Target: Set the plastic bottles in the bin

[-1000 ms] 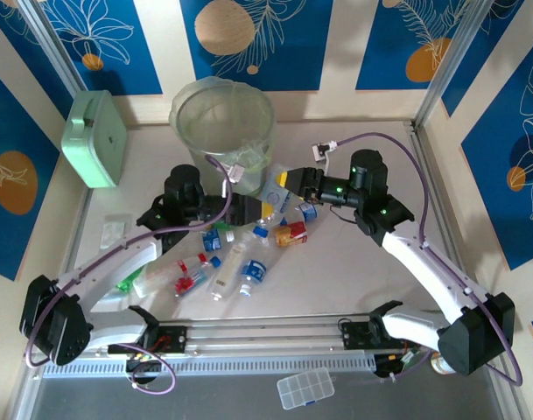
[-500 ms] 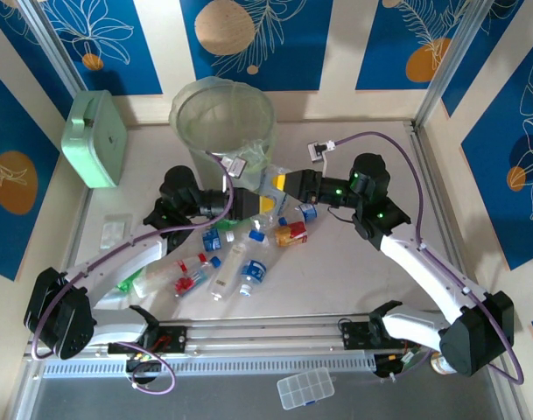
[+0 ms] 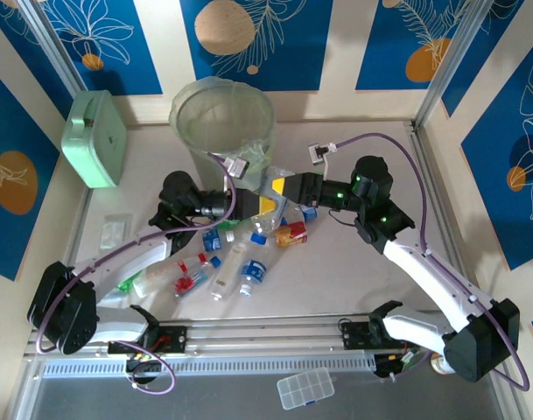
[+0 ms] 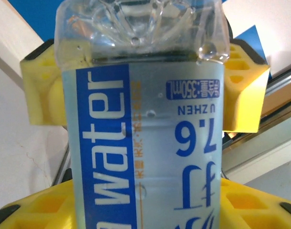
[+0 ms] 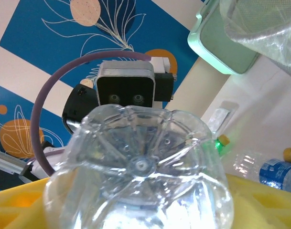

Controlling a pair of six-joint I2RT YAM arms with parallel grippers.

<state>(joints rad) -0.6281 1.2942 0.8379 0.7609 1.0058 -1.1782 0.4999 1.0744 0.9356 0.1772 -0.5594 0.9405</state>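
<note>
One bottle (image 4: 145, 119) hangs in the air near the bin (image 3: 192, 144). My left gripper (image 3: 248, 206) just squeezed onto it for a hand-over; the right gripper (image 3: 288, 186) hasn't let go yet.

Left arm (image 3: 126, 258) and right arm (image 3: 424, 262) both stretched inward, tools nearly nose to nose. Left tool (image 3: 259, 206) pinched a bottle (image 4: 145, 143) between yellow fingers (image 4: 40, 90); the right tool (image 3: 284, 186) still gripped it too.

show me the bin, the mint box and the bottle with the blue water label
bin (image 3: 196, 153), top view, near wall below the rim
mint box (image 3: 95, 140), top view, middle of its face
bottle (image 4: 145, 143), left wrist view, on its label
</note>
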